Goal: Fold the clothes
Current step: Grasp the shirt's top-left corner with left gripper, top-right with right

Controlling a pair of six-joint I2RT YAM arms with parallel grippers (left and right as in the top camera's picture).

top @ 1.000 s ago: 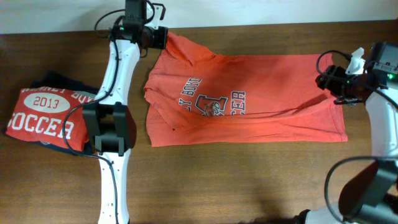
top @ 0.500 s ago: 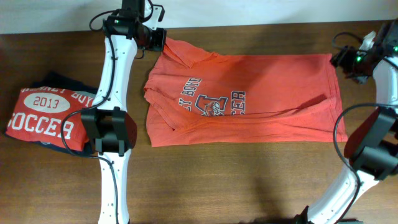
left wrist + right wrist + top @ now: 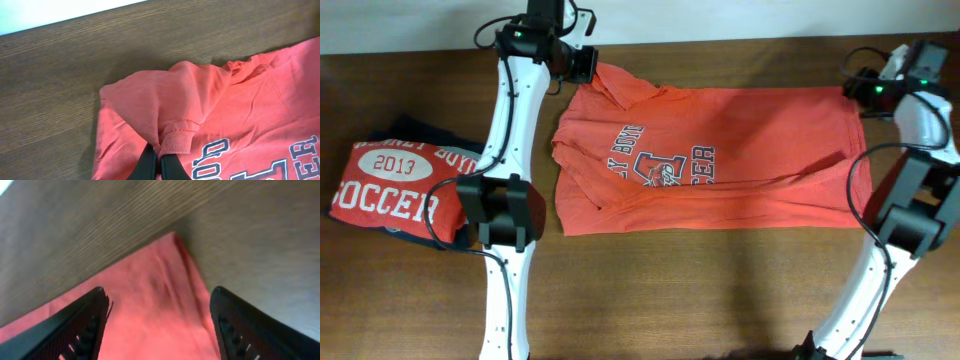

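Note:
The orange-red T-shirt [image 3: 720,160] with dark navy lettering lies spread sideways across the middle of the wooden table [image 3: 650,290]. My left gripper [image 3: 588,66] is at the shirt's far left corner, shut on a bunched fold of its cloth; the left wrist view shows the fingers [image 3: 160,162] pinching a ribbed edge of the shirt [image 3: 170,100]. My right gripper [image 3: 858,92] hangs open over the shirt's far right corner [image 3: 165,295], with both fingers [image 3: 157,325] wide apart on either side of the cloth and nothing between them.
A folded red shirt with white "2013 SOCCER" print [image 3: 392,188] lies on dark garments at the left edge. The table's far edge meets a white wall just behind both grippers. Bare wood runs along the table's front.
My right gripper has moved back to the far right corner. The right hem now lies flat. The left gripper has stayed on the cloth.

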